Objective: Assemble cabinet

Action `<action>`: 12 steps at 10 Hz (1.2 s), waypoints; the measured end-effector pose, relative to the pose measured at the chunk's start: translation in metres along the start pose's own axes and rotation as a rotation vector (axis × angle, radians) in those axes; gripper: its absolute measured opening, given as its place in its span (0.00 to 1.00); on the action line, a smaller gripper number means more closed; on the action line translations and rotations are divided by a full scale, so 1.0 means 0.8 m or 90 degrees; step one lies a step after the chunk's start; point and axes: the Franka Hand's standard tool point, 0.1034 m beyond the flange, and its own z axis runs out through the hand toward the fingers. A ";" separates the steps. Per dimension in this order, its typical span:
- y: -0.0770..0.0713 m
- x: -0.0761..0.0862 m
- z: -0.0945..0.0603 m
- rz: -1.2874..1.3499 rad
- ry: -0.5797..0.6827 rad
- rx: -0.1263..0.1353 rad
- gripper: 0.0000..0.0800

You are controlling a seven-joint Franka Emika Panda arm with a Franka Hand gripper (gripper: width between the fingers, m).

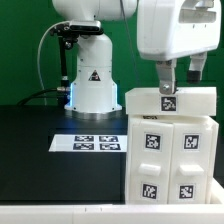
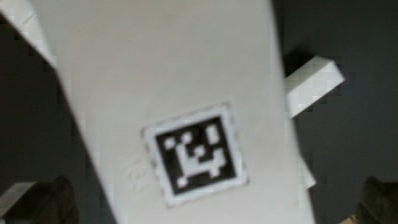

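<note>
My claw (image 1: 179,84) hangs spread wide, gripping nothing, just above the cabinet (image 1: 170,150) standing at the exterior view's right, so a careless descent could clip its top panel (image 1: 170,101) and shift it.
</note>
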 end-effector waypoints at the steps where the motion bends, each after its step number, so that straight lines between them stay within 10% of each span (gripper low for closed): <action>1: 0.005 -0.006 0.002 0.001 -0.001 0.001 1.00; 5: 0.018 -0.012 0.022 0.001 0.014 -0.018 1.00; 7: 0.018 -0.013 0.022 0.002 0.013 -0.017 0.77; 12: 0.019 -0.008 0.023 0.267 0.034 -0.026 0.69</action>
